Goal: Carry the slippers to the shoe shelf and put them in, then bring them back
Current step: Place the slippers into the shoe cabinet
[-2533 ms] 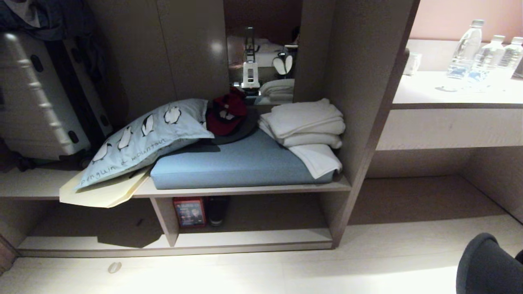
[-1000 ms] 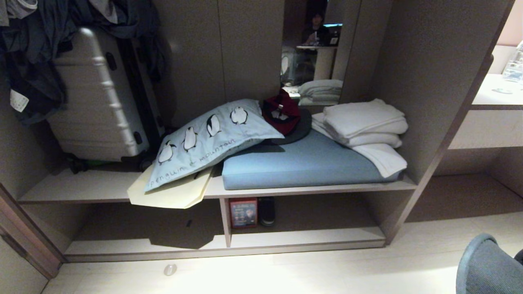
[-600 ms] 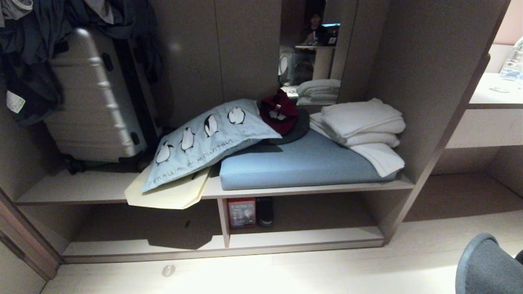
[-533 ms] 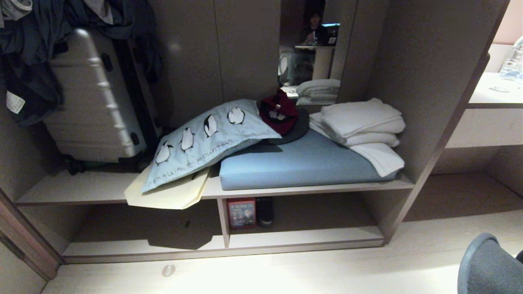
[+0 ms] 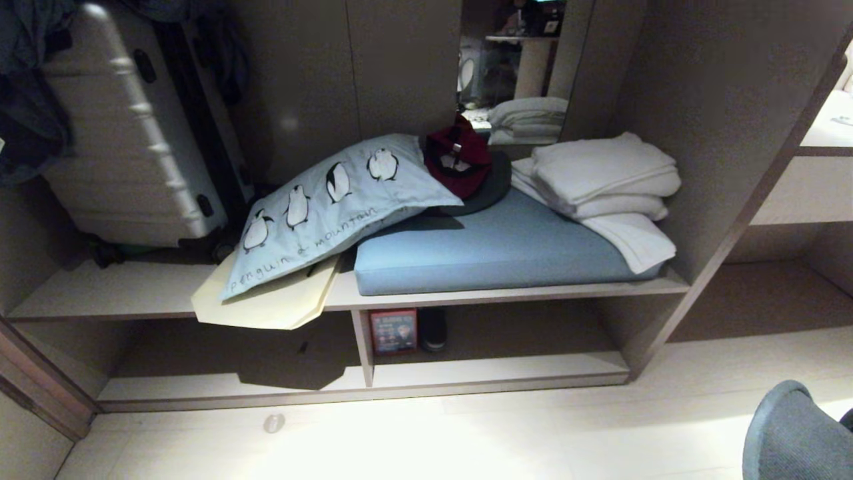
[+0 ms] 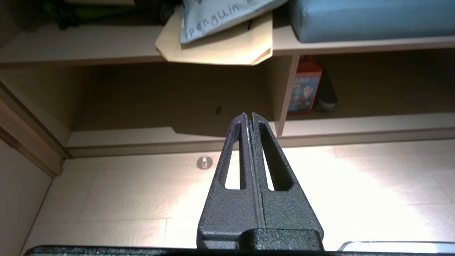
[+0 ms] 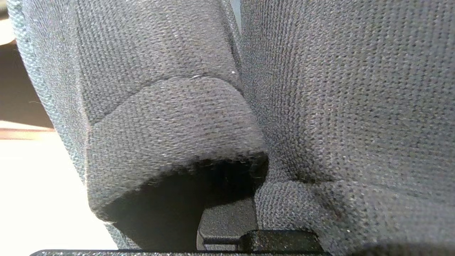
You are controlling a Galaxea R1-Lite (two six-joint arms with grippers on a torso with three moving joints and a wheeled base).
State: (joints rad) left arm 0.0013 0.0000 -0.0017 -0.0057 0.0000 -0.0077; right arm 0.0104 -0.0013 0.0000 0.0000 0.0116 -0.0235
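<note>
Head view: the shoe shelf (image 5: pixel 500 370) runs low across the middle, split by a thin upright divider (image 5: pixel 362 347). A red box (image 5: pixel 394 331) and a black shoe (image 5: pixel 433 329) stand at the back, just right of the divider. On the board above lie a blue cushion (image 5: pixel 493 247), a penguin pillow (image 5: pixel 320 207), a red cap (image 5: pixel 458 157) and folded white towels (image 5: pixel 600 183). A grey suitcase (image 5: pixel 126 140) leans far left. The rounded toe of the slippers (image 5: pixel 790 433) shows at the near right corner, above the pale floor (image 5: pixel 466 440).

Left wrist view: left gripper (image 6: pixel 249 115), fingers pressed together, nothing between them, above the floor in front of the shelf's left compartment.

Right wrist view: grey fabric of both slippers fills the frame, side by side. Right gripper is partly hidden by them, clamped tight on the pair.
</note>
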